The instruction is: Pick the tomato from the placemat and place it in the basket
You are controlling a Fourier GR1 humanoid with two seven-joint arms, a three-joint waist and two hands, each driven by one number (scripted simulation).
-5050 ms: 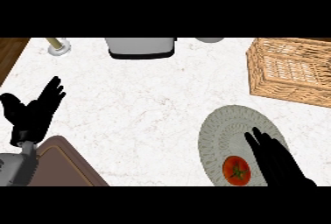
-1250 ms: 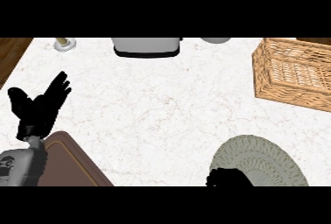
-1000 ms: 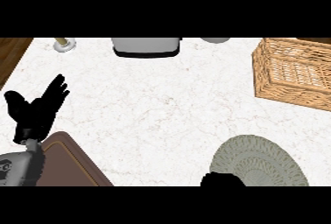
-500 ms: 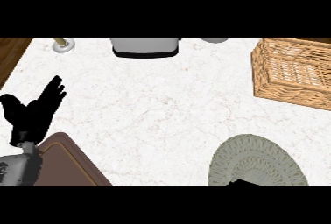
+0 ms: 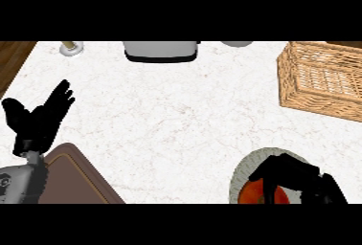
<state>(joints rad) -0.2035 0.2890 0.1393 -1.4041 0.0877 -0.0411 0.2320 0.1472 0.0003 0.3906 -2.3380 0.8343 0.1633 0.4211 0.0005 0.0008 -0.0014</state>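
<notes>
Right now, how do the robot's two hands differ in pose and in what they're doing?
The left hand is open with straight fingers pointing up, resting near the view's left edge and holding nothing; the right hand is curled round the tomato, holding it above the placemat. The left hand sits over bare counter beside a brown board; the right hand is at the lower right. Both are black.

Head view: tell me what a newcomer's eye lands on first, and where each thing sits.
The black right hand at the lower right, fingers curled round the red-orange tomato held above the round grey placemat. Next, the woven wicker basket at the upper right of the white marble counter. At the left edge the black left hand rests open, fingers up, above a brown board.
</notes>
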